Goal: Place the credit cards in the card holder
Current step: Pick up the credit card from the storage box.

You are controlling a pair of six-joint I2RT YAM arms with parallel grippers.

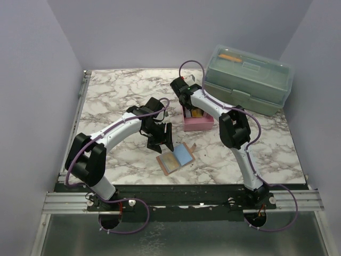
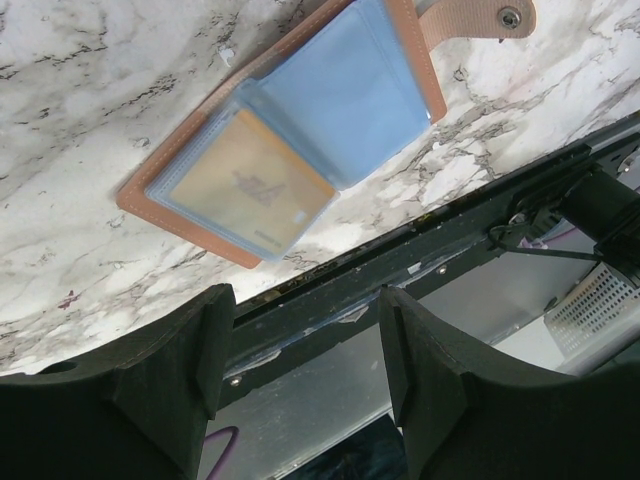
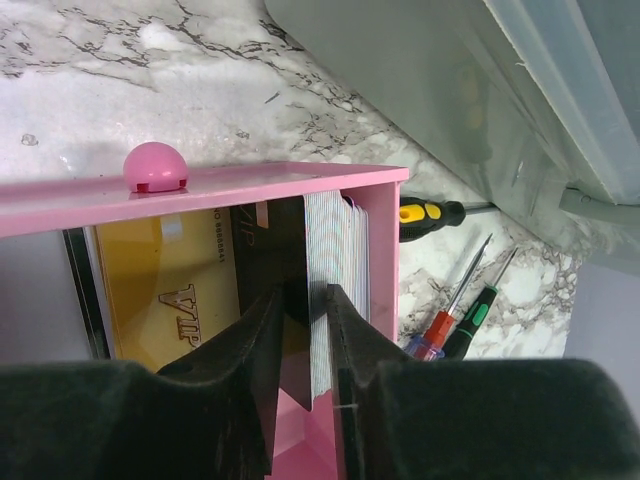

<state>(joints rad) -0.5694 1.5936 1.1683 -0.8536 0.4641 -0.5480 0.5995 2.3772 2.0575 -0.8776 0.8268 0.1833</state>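
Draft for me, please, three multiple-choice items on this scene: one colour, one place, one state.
1. What colour is the tray around the right fingers? A) pink B) green C) black
2. Where does the card holder lie? A) on the toolbox B) on the table C) in the tray
3. How are the left fingers? A) shut on a card B) open, empty C) shut, empty
Key: 1 A, its walls are pink; 2 B, marble shows under it; 3 B, a bare gap parts them.
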